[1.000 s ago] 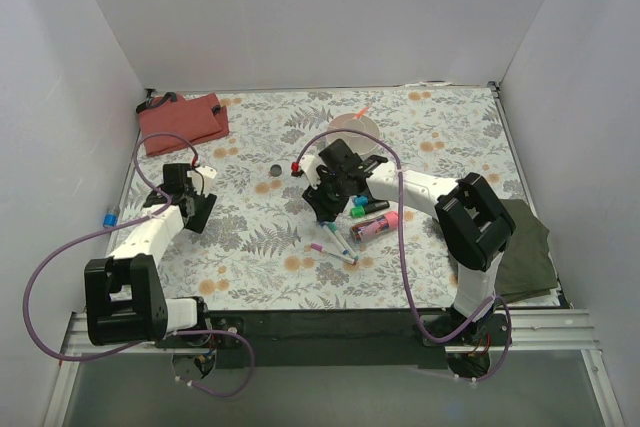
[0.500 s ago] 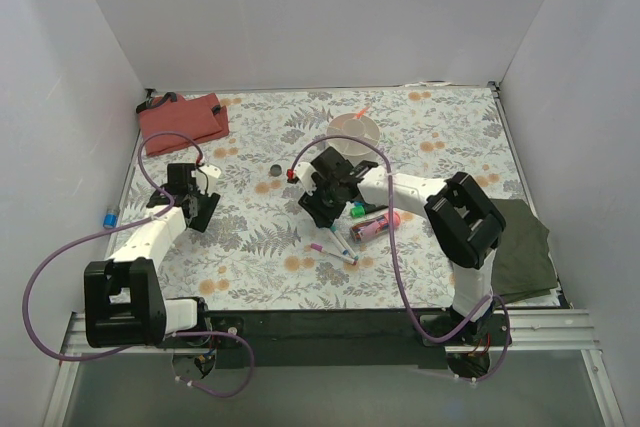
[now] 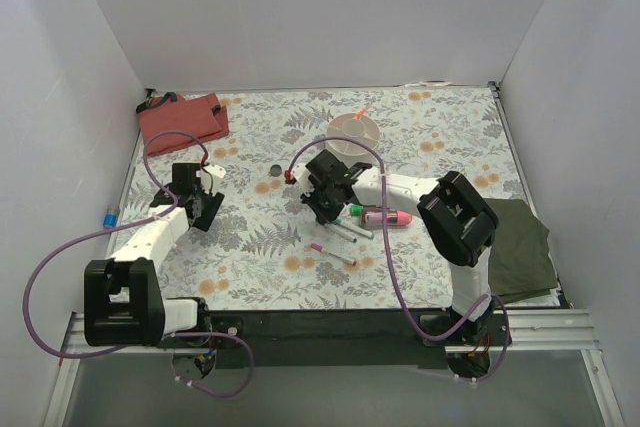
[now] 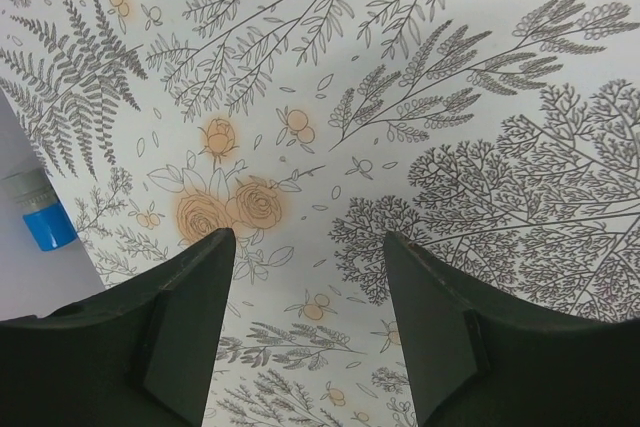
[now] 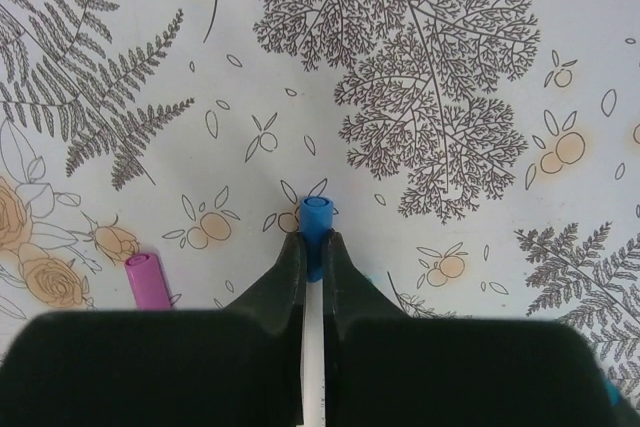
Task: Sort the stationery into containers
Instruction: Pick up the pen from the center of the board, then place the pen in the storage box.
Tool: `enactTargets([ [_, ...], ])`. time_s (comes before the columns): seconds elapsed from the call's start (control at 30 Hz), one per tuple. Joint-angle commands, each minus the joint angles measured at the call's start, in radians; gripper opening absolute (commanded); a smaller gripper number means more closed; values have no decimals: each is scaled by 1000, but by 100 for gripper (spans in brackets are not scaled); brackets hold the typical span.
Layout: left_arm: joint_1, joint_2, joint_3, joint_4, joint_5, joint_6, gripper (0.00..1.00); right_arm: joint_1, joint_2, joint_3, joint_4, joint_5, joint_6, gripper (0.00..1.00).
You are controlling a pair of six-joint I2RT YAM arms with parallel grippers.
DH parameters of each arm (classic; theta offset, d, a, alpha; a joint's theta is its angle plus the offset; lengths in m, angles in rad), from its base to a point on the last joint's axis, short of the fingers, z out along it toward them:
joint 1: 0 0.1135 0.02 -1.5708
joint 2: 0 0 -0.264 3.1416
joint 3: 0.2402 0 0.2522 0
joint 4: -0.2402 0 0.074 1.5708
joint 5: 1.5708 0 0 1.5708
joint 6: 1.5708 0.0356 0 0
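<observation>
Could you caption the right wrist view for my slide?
Right gripper pinches a blue-capped pen over the floral table, a pink cap nearby.

blue-capped pen (image 5: 316, 219) shaft visible between jaws, pink cap (image 5: 146, 280) half covered

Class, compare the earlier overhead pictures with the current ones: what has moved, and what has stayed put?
The right pincer has edged slightly lower and is shut on a blue-capped pen. The pink tube has turned from slanted to nearly level. The left pincer, red pouch and white tub stayed about where they were.
</observation>
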Motion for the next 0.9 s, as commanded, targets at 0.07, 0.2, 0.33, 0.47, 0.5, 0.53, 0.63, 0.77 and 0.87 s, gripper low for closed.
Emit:
enactTargets([
  [0.07, -34, 1, 21, 29, -14, 13, 61, 4, 30, 56, -27, -7, -18, 1],
  [0.2, -35, 26, 63, 23, -6, 23, 61, -52, 11, 175, -99, -53, -46, 1],
  [0.33, -31, 54, 114, 15, 23, 27, 61, -143, 14, 387, -229, -148, -112, 1],
  [0.47, -3, 77, 174, -2, 81, -5, 61, -223, 28, 571, -331, -274, -165, 1],
  [0.5, -1, 81, 183, -8, 99, -5, 61, -239, 24, 609, -334, -289, -178, 1],
  [0.53, -1, 84, 189, -14, 113, -5, 61, -266, 14, 626, -334, -294, -189, 1],
  [0.63, -1, 87, 202, -28, 152, 49, 61, -334, 11, 685, -313, -339, -236, 1],
  [0.77, -1, 86, 199, -29, 187, 93, 61, -427, 10, 682, -176, -414, -218, 1],
  [0.87, -1, 90, 197, -35, 254, 131, 62, -481, 10, 636, 4, -452, -169, 1],
])
